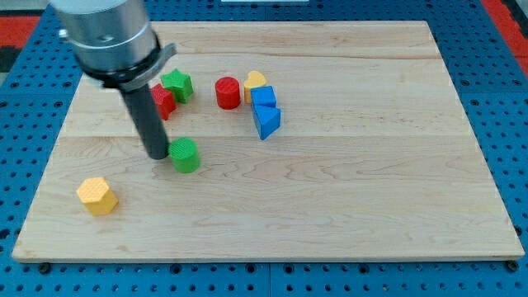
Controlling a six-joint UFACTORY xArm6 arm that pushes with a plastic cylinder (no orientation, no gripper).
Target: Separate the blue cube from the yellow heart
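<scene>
Right of red cylinder (228,92): yellow heart (254,81) touching blue cube (264,97); my tip (157,155) beside green cylinder (186,154); no jaws.

My rod (147,115) hides part of the red block (164,101) — its shape unclear — and the arm's top is cut off

Board: a pale wooden board (346,190) with visible plank seams, lying on a blue pegboard (503,91).
Landmark: the red cylinder (228,92), standing near the board's top edge.
Yellow heart (255,82): just to the view's right of the red cylinder.
Blue cube (264,97): touching the yellow heart's lower side.
Blue triangular block (267,120): directly below the blue cube, against it.
Green star (176,84): to the view's left of the red cylinder.
Red block (164,101): beside the green star, partly hidden, shape unclear.
Green cylinder (186,154): below and left of the red cylinder.
Yellow hexagonal block (97,195): far down-left, alone.
</scene>
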